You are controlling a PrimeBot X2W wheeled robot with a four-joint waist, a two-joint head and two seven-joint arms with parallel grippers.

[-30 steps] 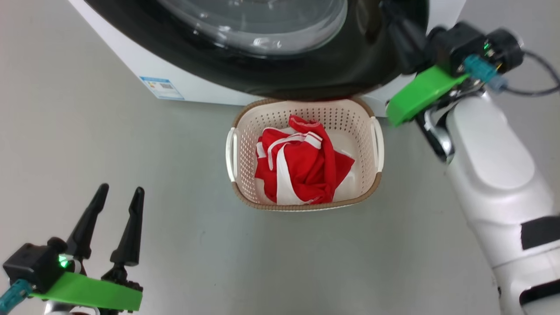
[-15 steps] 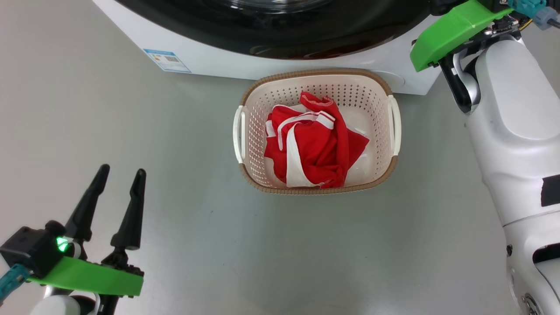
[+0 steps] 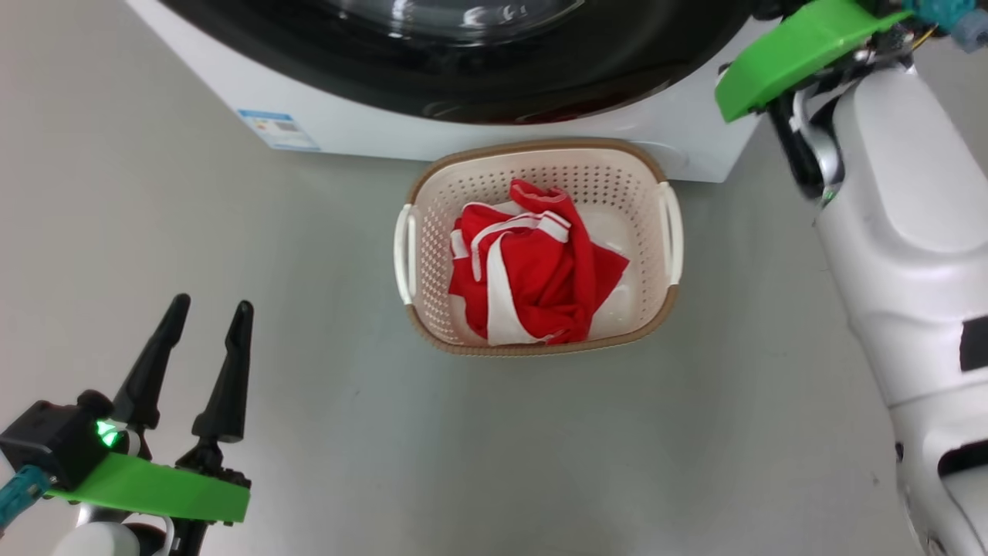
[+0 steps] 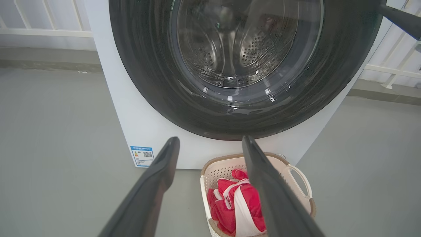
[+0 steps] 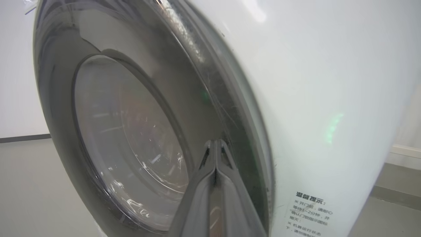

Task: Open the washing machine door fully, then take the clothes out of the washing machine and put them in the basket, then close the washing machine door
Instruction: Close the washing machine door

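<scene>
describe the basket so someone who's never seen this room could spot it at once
Find the big white washing machine with the round black door. On the grey floor just in front of it, below the door, sits the basket. It is small, cream, perforated plastic with a brown rim and white side handles, holding crumpled red clothes with white stripes.
</scene>
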